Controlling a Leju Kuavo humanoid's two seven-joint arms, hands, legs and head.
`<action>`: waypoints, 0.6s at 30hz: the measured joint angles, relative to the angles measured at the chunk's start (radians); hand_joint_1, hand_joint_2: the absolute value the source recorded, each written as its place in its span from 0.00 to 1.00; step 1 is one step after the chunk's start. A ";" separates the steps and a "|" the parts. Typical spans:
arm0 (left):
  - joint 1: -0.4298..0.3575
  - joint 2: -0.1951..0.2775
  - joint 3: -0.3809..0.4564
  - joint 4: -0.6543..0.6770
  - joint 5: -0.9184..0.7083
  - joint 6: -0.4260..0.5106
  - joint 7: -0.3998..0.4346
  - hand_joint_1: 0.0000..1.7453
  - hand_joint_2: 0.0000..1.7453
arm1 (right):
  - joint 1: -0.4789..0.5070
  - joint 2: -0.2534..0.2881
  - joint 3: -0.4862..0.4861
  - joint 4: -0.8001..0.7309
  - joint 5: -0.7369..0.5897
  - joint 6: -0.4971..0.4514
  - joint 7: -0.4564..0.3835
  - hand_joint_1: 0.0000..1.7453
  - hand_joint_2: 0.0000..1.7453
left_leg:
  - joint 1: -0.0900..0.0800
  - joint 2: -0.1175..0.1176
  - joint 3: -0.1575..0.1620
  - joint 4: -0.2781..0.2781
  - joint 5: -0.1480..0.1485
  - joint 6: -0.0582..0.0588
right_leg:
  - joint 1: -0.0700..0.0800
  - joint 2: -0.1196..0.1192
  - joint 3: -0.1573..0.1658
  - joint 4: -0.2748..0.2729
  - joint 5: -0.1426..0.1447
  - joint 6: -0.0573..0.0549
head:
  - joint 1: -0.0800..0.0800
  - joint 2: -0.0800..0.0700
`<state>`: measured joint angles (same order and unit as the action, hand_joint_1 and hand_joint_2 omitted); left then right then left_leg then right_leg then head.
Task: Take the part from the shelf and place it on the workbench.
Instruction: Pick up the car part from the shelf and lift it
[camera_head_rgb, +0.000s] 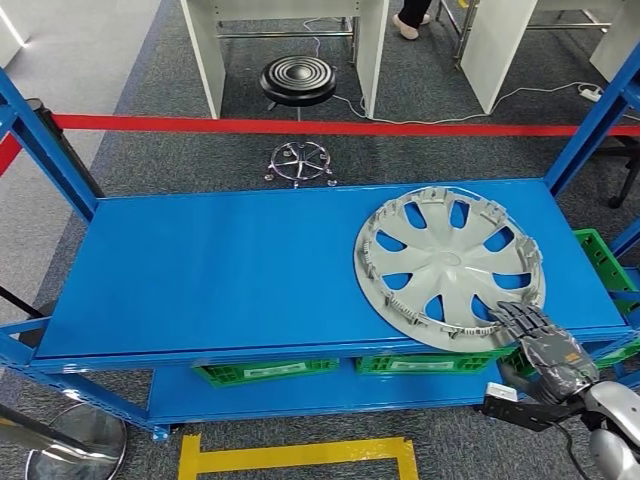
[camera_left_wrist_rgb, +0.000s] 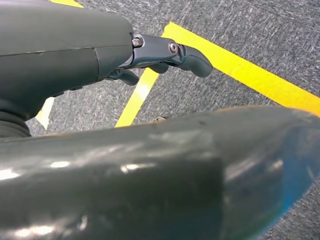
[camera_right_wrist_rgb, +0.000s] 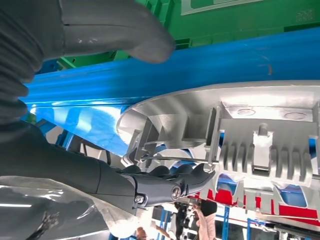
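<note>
The part is a silver hubcap (camera_head_rgb: 445, 265) lying inner side up on the right half of the blue shelf top (camera_head_rgb: 226, 270), its near rim at the shelf's front edge. My right hand (camera_head_rgb: 547, 345) reaches in from the lower right, its fingers (camera_right_wrist_rgb: 170, 185) lying on the ribbed inside of the hubcap's (camera_right_wrist_rgb: 245, 115) rim. The thumb (camera_right_wrist_rgb: 113, 30) stands apart by the blue shelf edge, so the rim is not pinched. My left hand (camera_left_wrist_rgb: 113, 55) hangs over the carpet with fingers extended and holds nothing.
Green crates (camera_head_rgb: 264, 370) sit on the lower shelf level. Blue uprights frame both ends of the shelf. Behind it run a red tape line (camera_head_rgb: 302, 126) and a black stool (camera_head_rgb: 298, 80). Yellow floor tape (camera_head_rgb: 302, 457) marks the carpet in front; a person's foot (camera_head_rgb: 411, 25) shows far back.
</note>
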<state>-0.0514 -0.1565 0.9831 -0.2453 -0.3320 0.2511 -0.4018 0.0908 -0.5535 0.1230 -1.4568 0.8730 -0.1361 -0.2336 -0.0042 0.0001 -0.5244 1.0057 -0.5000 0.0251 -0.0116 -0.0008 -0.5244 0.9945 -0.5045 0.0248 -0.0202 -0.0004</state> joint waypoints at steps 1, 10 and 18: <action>0.000 0.000 0.000 0.000 -0.001 -0.001 0.000 0.00 0.00 | -0.001 0.000 -0.002 0.000 -0.001 0.002 -0.003 0.00 1.00 | 0.000 0.000 0.000 0.000 0.000 0.000 | 0.000 0.000 0.000 0.000 0.000 0.000 | 0.000 0.000; -0.001 0.001 0.000 0.000 -0.010 -0.008 0.001 0.00 0.00 | -0.017 -0.003 -0.021 0.010 -0.014 0.031 -0.020 0.00 1.00 | 0.000 0.000 0.000 0.000 0.000 0.000 | 0.000 0.000 0.000 0.000 0.000 0.000 | 0.000 0.000; -0.001 0.002 0.000 0.000 -0.013 0.001 0.007 0.00 0.00 | -0.018 -0.008 -0.027 0.015 -0.014 0.032 -0.021 0.00 1.00 | 0.000 0.000 0.000 0.000 0.000 0.000 | 0.000 0.000 0.000 0.000 0.000 0.000 | 0.000 0.000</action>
<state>-0.0525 -0.1549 0.9831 -0.2453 -0.3452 0.2522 -0.3944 0.0724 -0.5612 0.0961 -1.4416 0.8591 -0.1038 -0.2548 -0.0043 0.0001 -0.5245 1.0059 -0.5000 0.0251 -0.0116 -0.0009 -0.5245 0.9945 -0.5044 0.0248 -0.0202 -0.0004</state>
